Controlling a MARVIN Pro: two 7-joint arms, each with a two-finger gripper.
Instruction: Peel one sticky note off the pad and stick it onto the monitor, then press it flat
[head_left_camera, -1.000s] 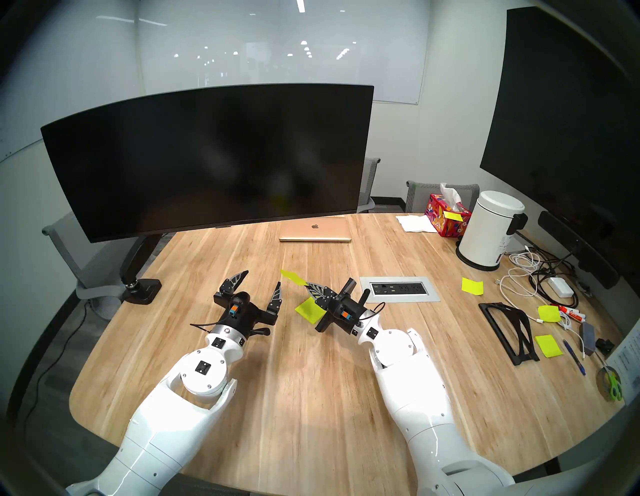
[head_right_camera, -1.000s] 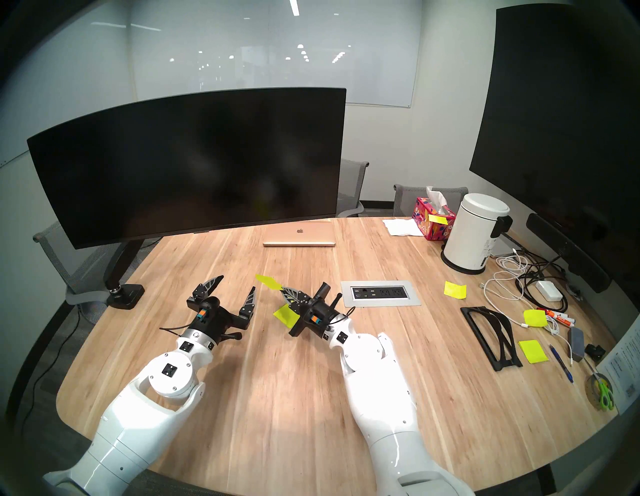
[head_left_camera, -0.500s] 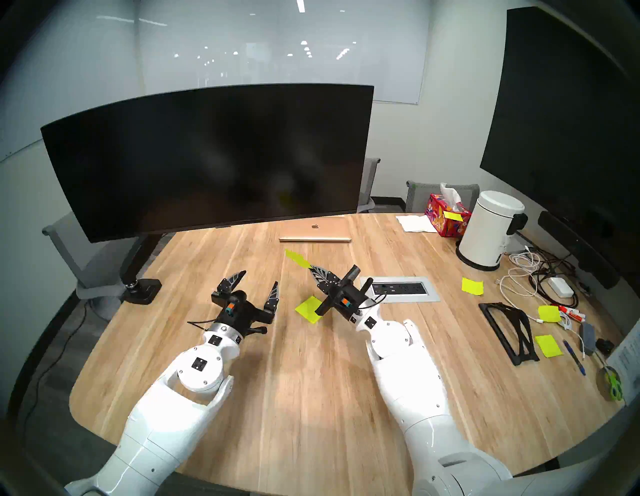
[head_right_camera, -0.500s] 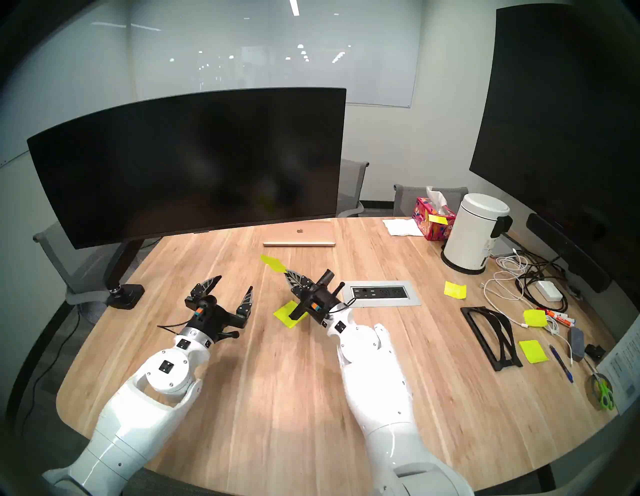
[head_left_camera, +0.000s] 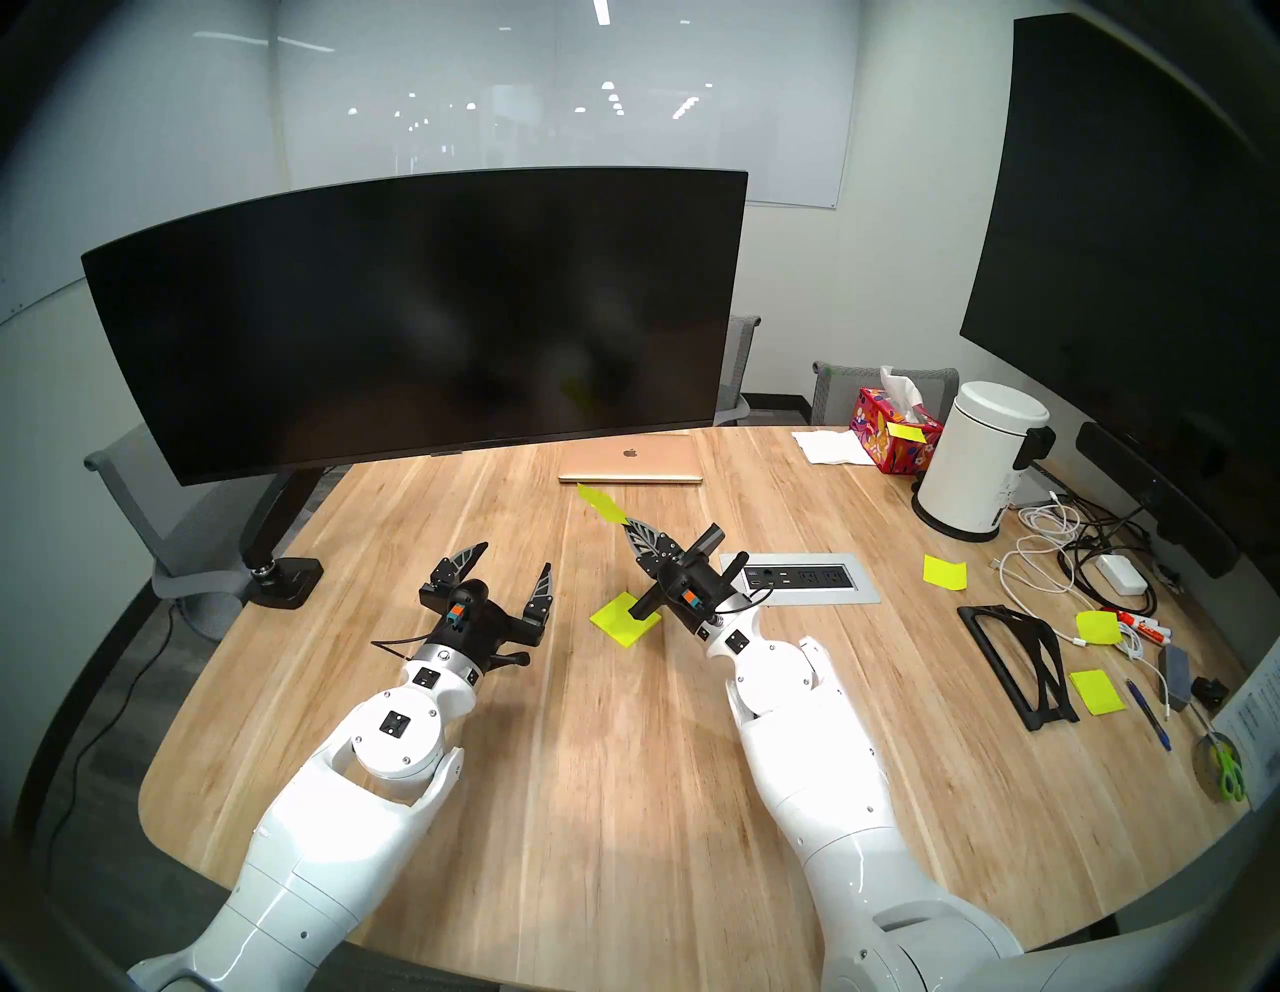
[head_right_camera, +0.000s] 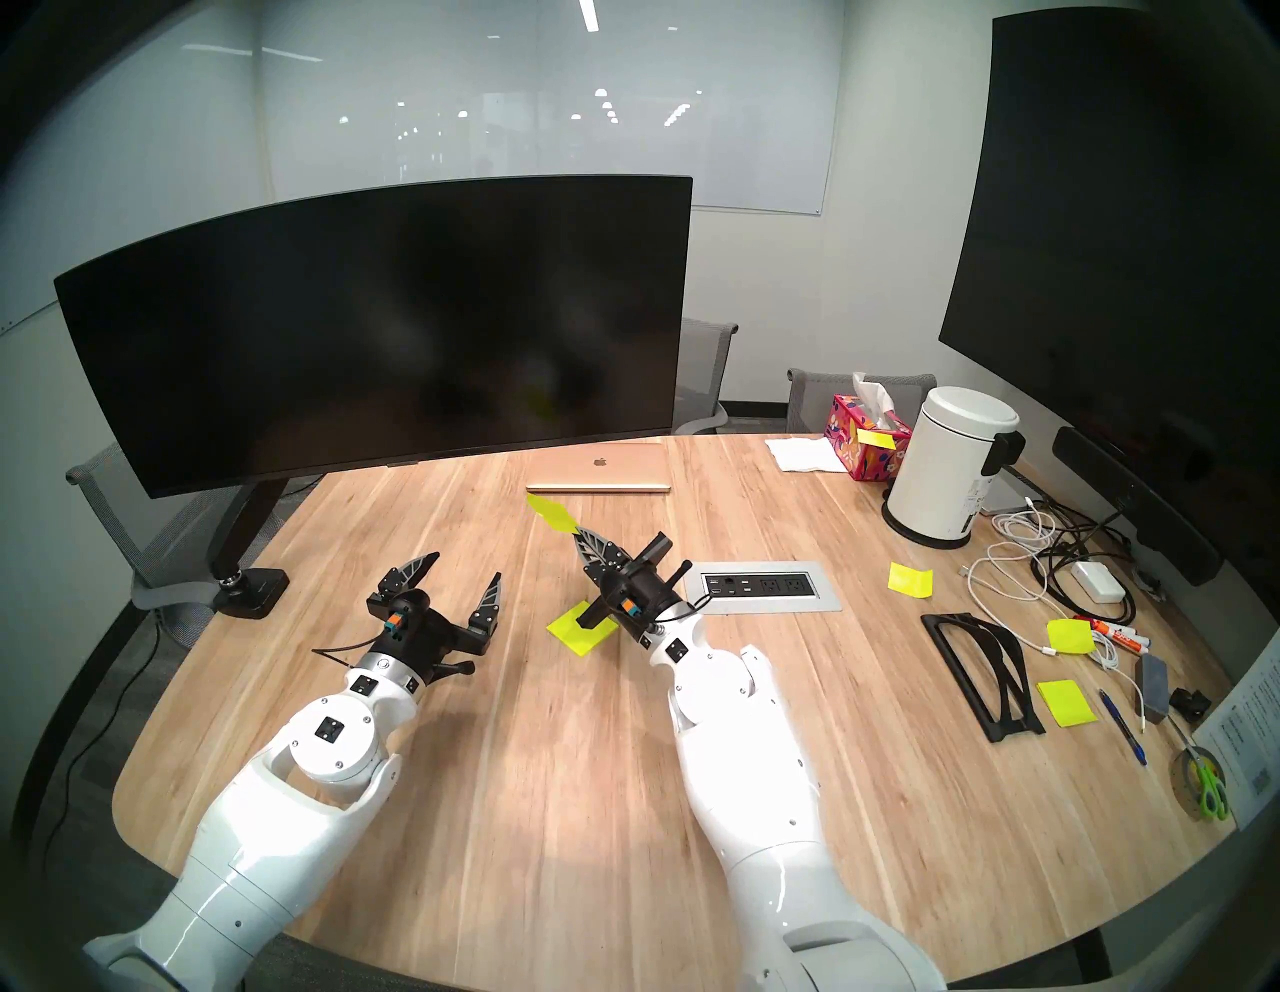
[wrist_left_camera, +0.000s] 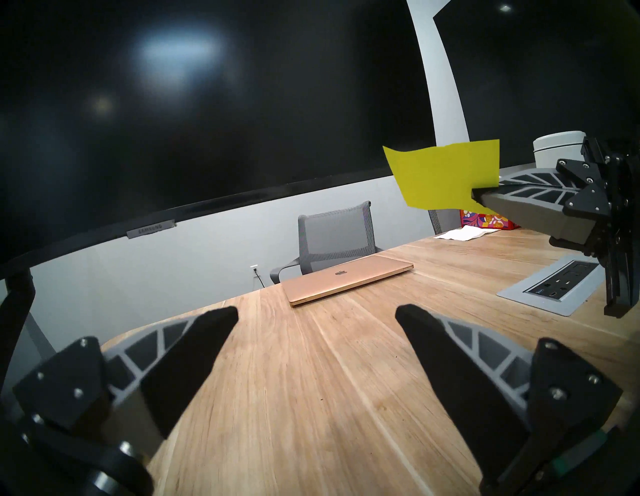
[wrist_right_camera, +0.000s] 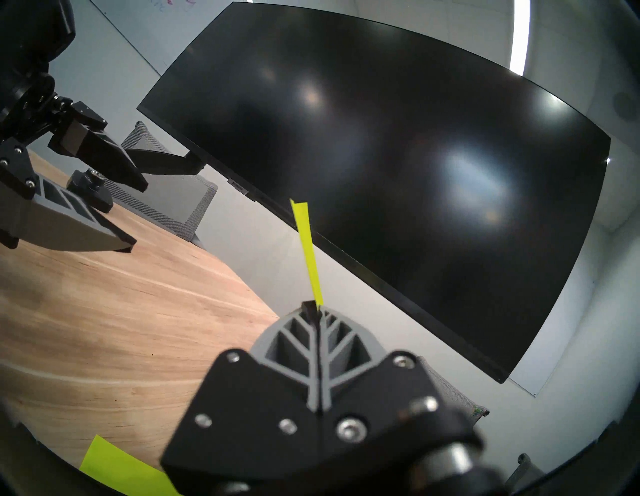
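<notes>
My right gripper (head_left_camera: 629, 524) is shut on one corner of the sticky note (head_left_camera: 600, 503), a thin neon yellow-green sheet held in the air above the table, in front of the monitor (head_left_camera: 415, 312). The note shows broad in the left wrist view (wrist_left_camera: 443, 176) and edge-on in the right wrist view (wrist_right_camera: 306, 249). The pad (head_left_camera: 623, 618) lies flat on the table below my right wrist, partly hidden by it. My left gripper (head_left_camera: 509, 561) is open and empty, left of the pad. The monitor fills the right wrist view (wrist_right_camera: 398, 156).
A closed gold laptop (head_left_camera: 630, 461) lies under the monitor's right end. A power outlet panel (head_left_camera: 796, 578) is set into the table right of my right gripper. Loose yellow sheets (head_left_camera: 944, 572), cables, a white bin (head_left_camera: 983, 457) and a tissue box (head_left_camera: 893, 429) crowd the right side.
My right gripper has risen and moved away from me toward the monitor with the note, uncovering more of the pad. My left gripper has drawn back slightly and stays open.
</notes>
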